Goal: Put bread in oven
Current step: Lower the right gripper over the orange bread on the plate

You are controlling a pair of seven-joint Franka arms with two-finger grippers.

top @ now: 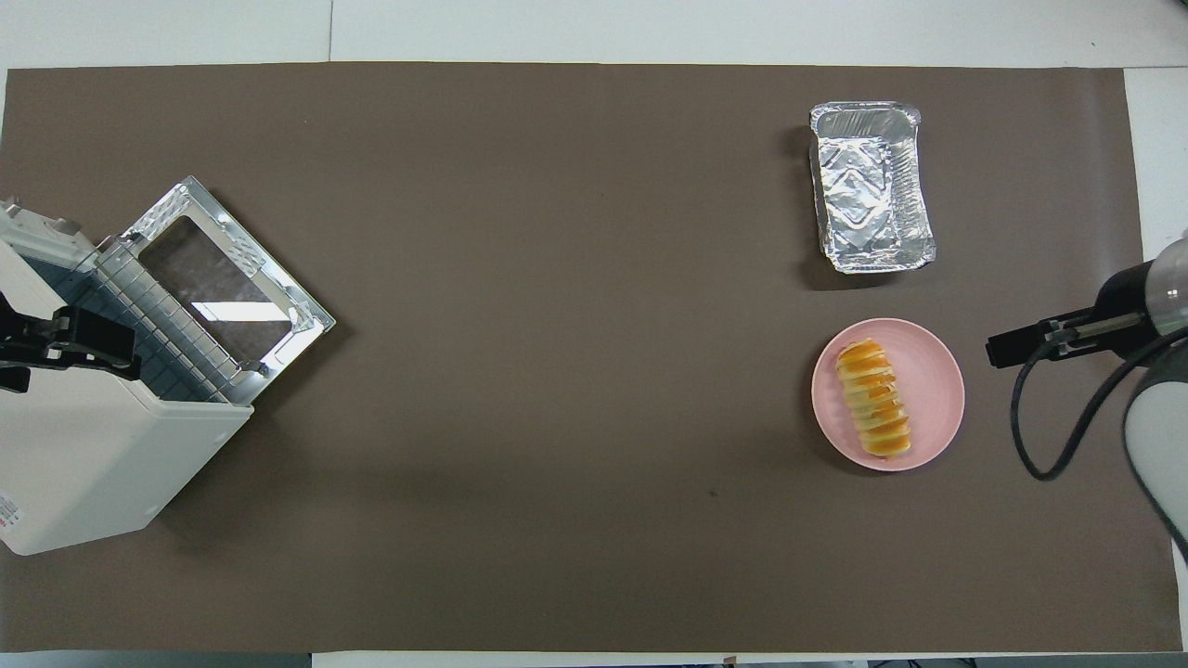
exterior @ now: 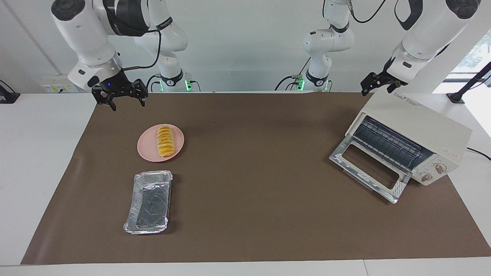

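The bread (exterior: pixel 165 141), a ridged yellow-orange loaf, lies on a round pink plate (exterior: pixel 147 148) toward the right arm's end of the table; it also shows in the overhead view (top: pixel 873 399). The cream-white oven (exterior: pixel 425 122) stands toward the left arm's end, its glass door (exterior: pixel 366 168) dropped open and its wire rack showing; it also shows in the overhead view (top: pixel 93 464). My right gripper (exterior: pixel 129 106) is open and empty, in the air over the brown mat beside the plate, apart from the bread. My left gripper (exterior: pixel 376 92) hangs open over the oven's top.
A rectangular silver foil tray (exterior: pixel 149 202) sits empty, farther from the robots than the plate (top: pixel 933 371). The brown mat (exterior: pixel 249 172) covers most of the white table. The right arm's cable (top: pixel 1039 436) hangs beside the plate.
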